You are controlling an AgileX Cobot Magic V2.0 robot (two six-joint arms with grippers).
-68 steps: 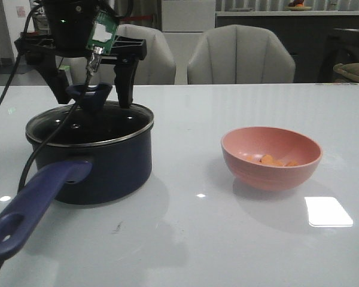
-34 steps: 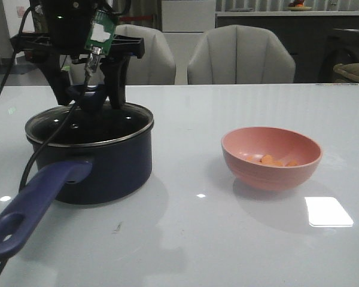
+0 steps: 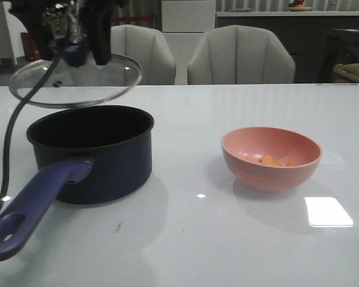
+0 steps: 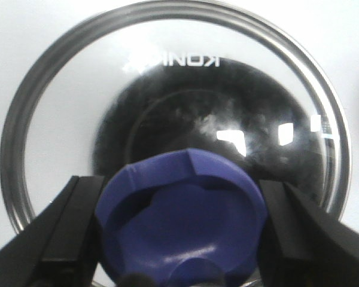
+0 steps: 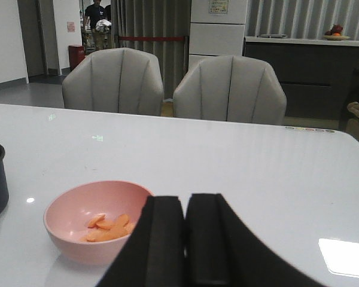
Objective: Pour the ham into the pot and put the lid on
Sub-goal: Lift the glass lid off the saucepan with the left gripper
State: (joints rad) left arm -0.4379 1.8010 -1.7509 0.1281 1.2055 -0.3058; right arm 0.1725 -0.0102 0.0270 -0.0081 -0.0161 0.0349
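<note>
Left gripper (image 4: 182, 239) clamps the lid (image 3: 75, 78) by its knob above the pot (image 3: 93, 152) — uncovering step — next, set it aside.

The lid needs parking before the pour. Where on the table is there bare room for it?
Bare table lies between the pot and the pink bowl, along the near edge before both, and behind the bowl toward the chairs. The left gripper holds the lid above the pot; its handle crowds the near-left corner.
</note>
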